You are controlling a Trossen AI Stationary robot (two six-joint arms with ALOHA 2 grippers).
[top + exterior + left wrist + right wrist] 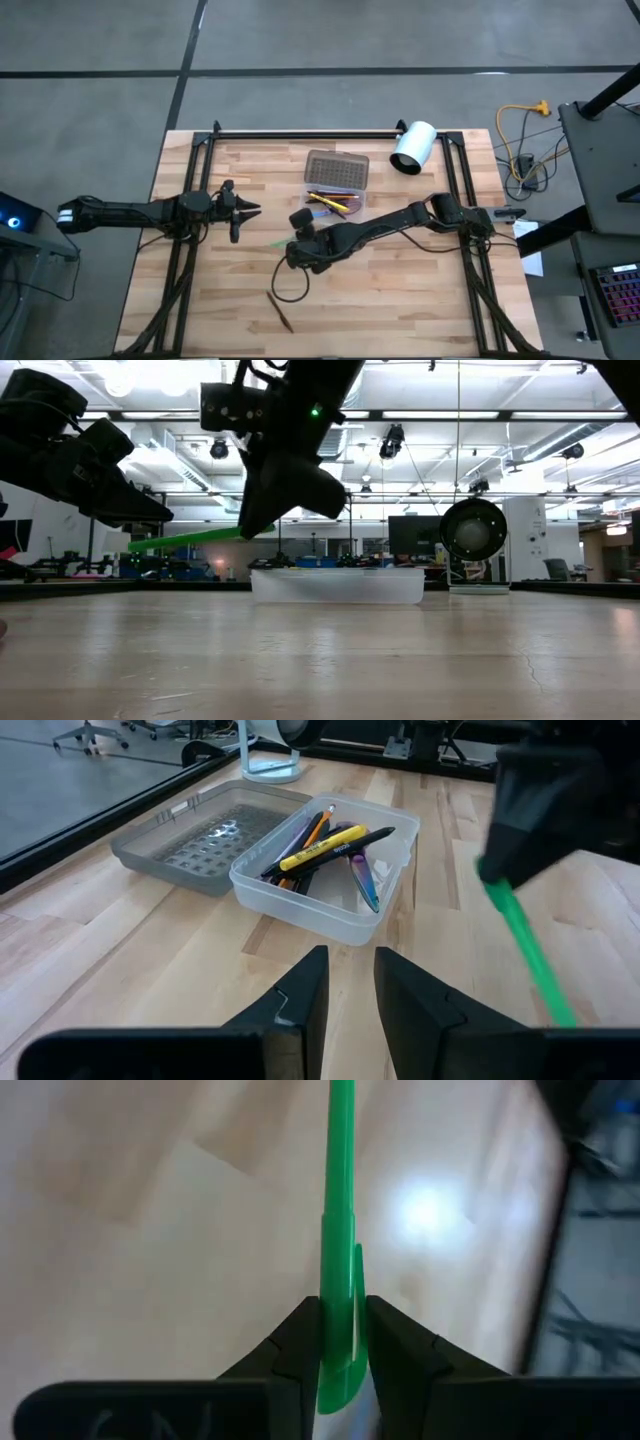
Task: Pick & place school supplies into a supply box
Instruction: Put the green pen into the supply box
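While your right end effector [343,1342] is pinching the green pen [340,1200] near its clipped end, you are carrying it clear above the surface [420,300], close to the middle and just toward the near edge from the supply box [333,202]. Gripping so close to the end is leaving most of the pen sticking out toward the left edge, so I judge you will be needing to line it up with the box's long side before lowering. That box is sitting toward the far edge, lid [336,168] folded open behind it, already holding several pens [335,845]. A brown pencil [280,310] is lying near the near edge. Your left end effector [350,995] is waiting by the left edge, fingers slightly parted, holding nothing.
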